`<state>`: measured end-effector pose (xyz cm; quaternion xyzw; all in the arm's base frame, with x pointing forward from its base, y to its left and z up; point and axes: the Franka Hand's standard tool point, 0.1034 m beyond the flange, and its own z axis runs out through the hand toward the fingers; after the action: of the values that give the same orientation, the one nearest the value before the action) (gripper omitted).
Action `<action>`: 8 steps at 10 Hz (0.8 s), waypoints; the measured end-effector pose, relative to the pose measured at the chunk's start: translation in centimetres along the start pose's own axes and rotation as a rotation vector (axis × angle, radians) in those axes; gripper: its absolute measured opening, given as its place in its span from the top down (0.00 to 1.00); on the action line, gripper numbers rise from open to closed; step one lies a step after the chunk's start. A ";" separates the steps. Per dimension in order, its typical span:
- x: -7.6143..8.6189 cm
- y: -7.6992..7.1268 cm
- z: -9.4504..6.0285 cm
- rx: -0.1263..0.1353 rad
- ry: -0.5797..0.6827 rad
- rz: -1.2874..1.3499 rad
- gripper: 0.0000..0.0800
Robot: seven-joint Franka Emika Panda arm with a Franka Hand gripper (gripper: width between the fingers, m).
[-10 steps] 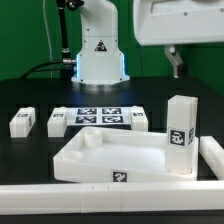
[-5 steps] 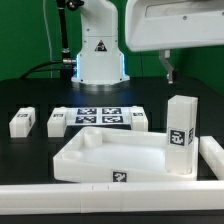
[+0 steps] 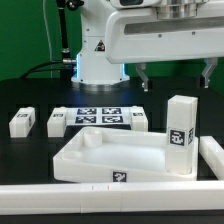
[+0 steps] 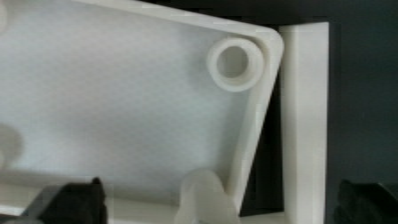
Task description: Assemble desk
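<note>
Desk (image 3: 112, 152) under empty, wide-spread tool (image 3: 175, 79)

The wide rectangular white plastic tabletop (image 3: 80, 165) is plain apart from a small black-and-white tag on its front rim, and the blocky square white upright leg (image 3: 180, 112) bears a similar tag. The thin flat white marker board (image 3: 98, 116) shows black-and-white square patterns on the matte black table (image 3: 30, 95). The glossy white robot arm (image 3: 105, 65) has a blue glow at its base.
</note>
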<state>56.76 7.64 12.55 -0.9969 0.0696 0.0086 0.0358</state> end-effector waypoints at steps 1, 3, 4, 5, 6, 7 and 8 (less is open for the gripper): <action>-0.6 0.2 0.2 -0.004 -0.043 0.003 0.19; -2.3 1.8 1.0 -0.014 -0.210 -0.003 0.19; -3.7 3.1 1.8 -0.020 -0.283 -0.003 0.19; -4.7 3.7 2.7 -0.030 -0.328 -0.022 0.19; -5.5 3.8 3.2 -0.034 -0.372 -0.003 0.19; -5.6 3.8 3.1 -0.036 -0.429 -0.001 0.19; -5.7 4.0 3.1 -0.040 -0.495 0.003 0.19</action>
<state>50.53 4.73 9.30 -0.9648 0.0599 0.2539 0.0322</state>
